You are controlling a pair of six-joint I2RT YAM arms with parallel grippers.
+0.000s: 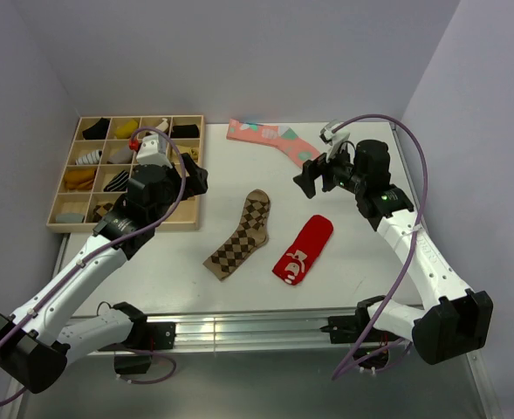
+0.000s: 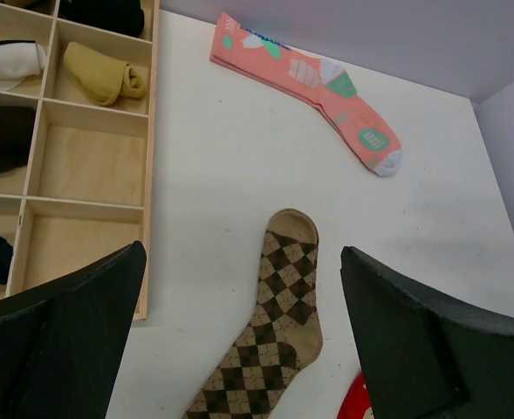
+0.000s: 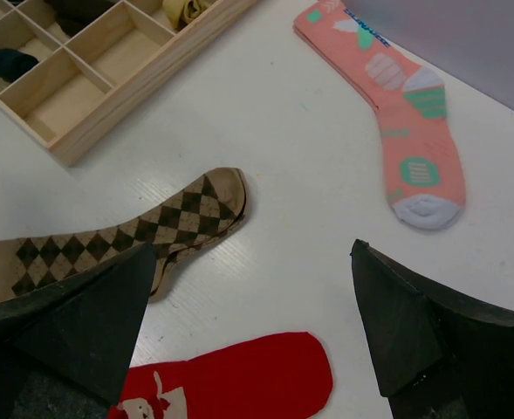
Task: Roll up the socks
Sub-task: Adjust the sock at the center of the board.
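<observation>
The brown-and-tan argyle sock (image 1: 241, 234) lies flat on the white table, toe at the far end, cuff toward the near left. It shows in the left wrist view (image 2: 270, 336) and the right wrist view (image 3: 126, 230). My left gripper (image 1: 195, 179) is open and empty, held above the table left of the sock's toe, by the tray. In its own view (image 2: 239, 336) the sock lies between the jaws. My right gripper (image 1: 313, 179) is open and empty, held up right of the sock's toe; it shows in its own view (image 3: 248, 327).
A red sock with a white figure (image 1: 303, 249) lies right of the argyle sock. A pink sock with teal patches (image 1: 270, 140) lies at the back. A wooden compartment tray (image 1: 187, 225) holding rolled socks stands at the left.
</observation>
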